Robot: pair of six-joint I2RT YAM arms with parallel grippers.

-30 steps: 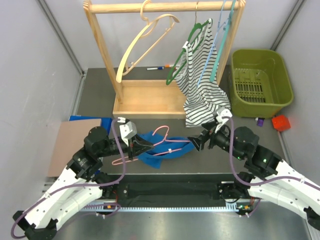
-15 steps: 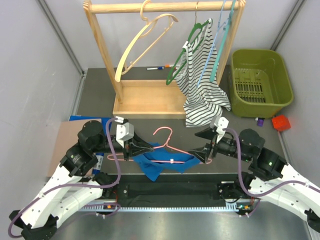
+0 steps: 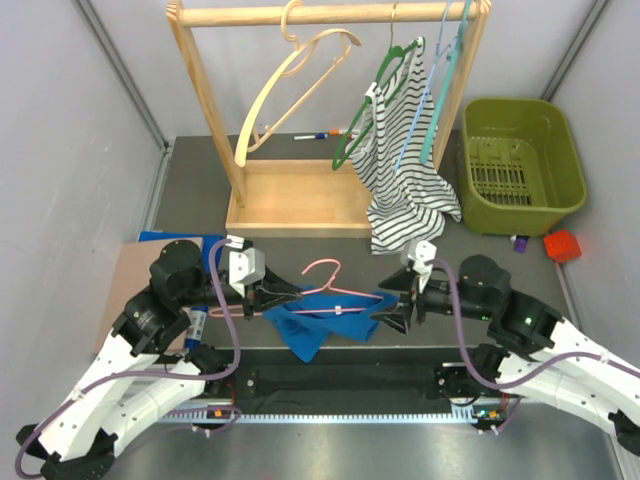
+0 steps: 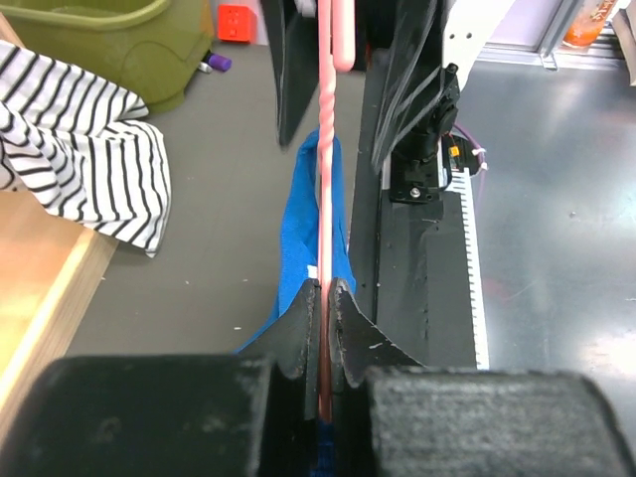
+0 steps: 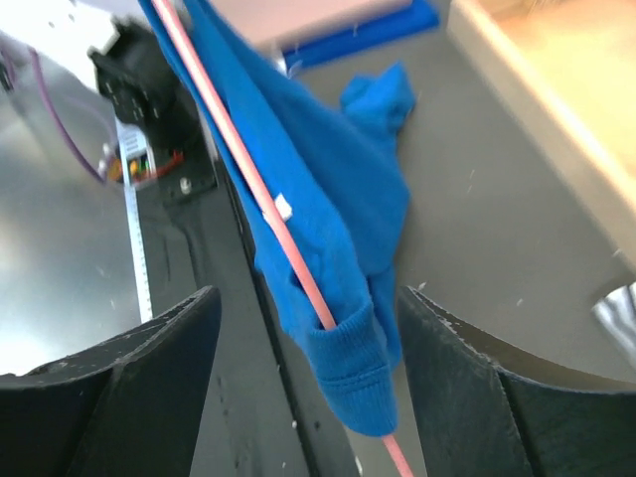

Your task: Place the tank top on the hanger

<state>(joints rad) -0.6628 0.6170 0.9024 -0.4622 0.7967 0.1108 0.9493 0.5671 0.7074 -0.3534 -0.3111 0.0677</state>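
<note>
The pink wire hanger (image 3: 335, 291) is held well above the table between my two grippers, hook pointing away. My left gripper (image 3: 284, 296) is shut on its left shoulder; in the left wrist view the wire (image 4: 325, 169) runs straight out from between the closed jaws (image 4: 326, 298). The royal-blue tank top (image 3: 318, 327) hangs along the hanger and sags toward the table. In the right wrist view its strap (image 5: 350, 366) is looped over the wire (image 5: 238, 164). My right gripper (image 3: 398, 307) is open, its jaws on either side of that end (image 5: 308, 298) without touching it.
A wooden rack (image 3: 290, 210) stands behind, with a cream wooden hanger (image 3: 285, 85) and a striped top (image 3: 405, 170) on a green hanger. An olive basket (image 3: 518, 165) and a red block (image 3: 562, 245) are at the right. Cardboard (image 3: 140, 280) lies at the left.
The hanger has swung level, with the tank top now strung along it. My right gripper has moved left and down, and stands open round the strap end.
</note>
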